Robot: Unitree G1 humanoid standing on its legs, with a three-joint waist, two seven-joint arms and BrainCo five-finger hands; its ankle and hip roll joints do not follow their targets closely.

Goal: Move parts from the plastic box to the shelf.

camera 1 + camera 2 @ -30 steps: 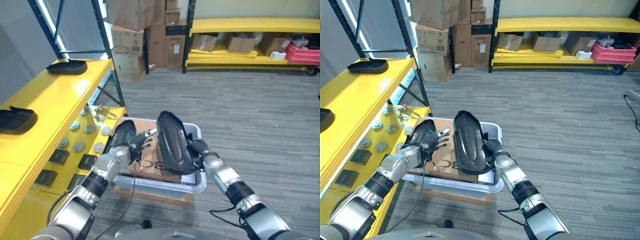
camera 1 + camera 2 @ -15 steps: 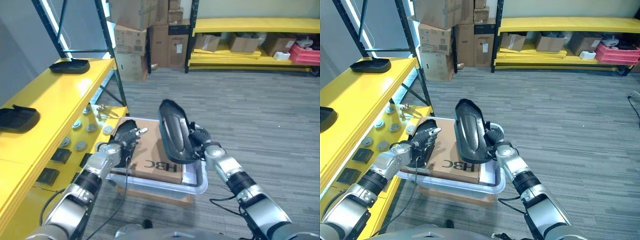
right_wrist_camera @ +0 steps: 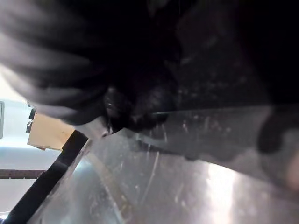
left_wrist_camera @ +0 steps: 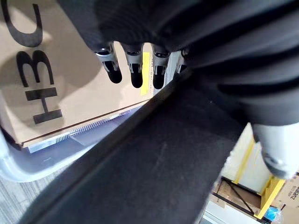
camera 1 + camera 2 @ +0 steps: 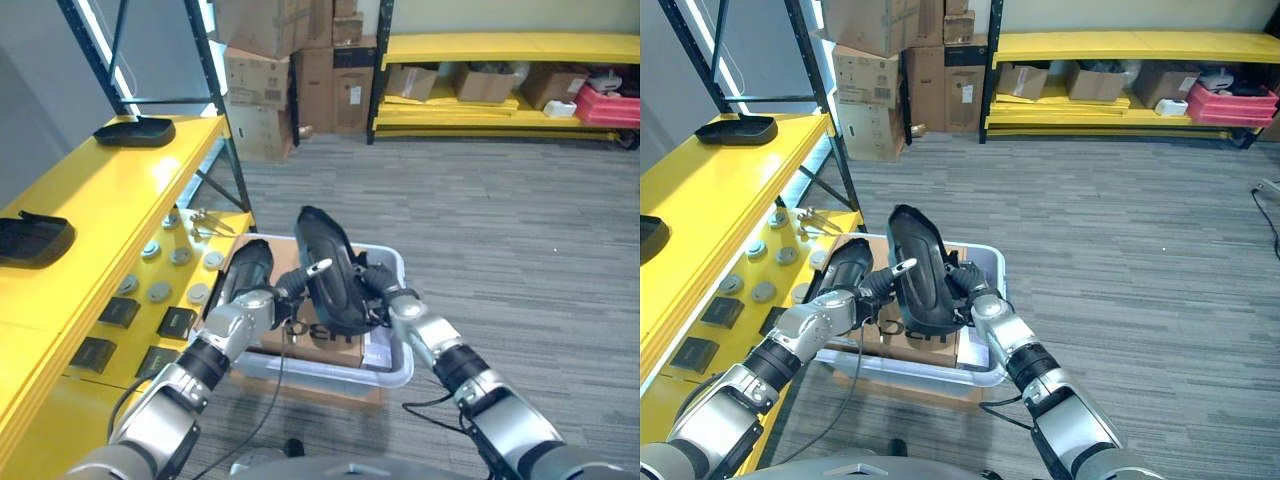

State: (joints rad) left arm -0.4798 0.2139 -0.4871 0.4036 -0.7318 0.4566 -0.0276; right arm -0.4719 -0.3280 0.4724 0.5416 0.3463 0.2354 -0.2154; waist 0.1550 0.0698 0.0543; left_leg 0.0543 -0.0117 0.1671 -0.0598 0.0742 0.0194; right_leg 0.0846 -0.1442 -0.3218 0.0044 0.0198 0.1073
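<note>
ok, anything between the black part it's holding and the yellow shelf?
Yes, the left hand and a second black part. The black curved plastic part is held above the clear plastic box, between both hands; the yellow shelf top lies to the robot's left.

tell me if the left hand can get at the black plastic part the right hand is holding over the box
Probably yes. The left hand is already beside the long black moulded plastic part above the clear plastic box, its fingers straight and against the part's edge. Nothing lies between them; the right hand holds the far side.
</note>
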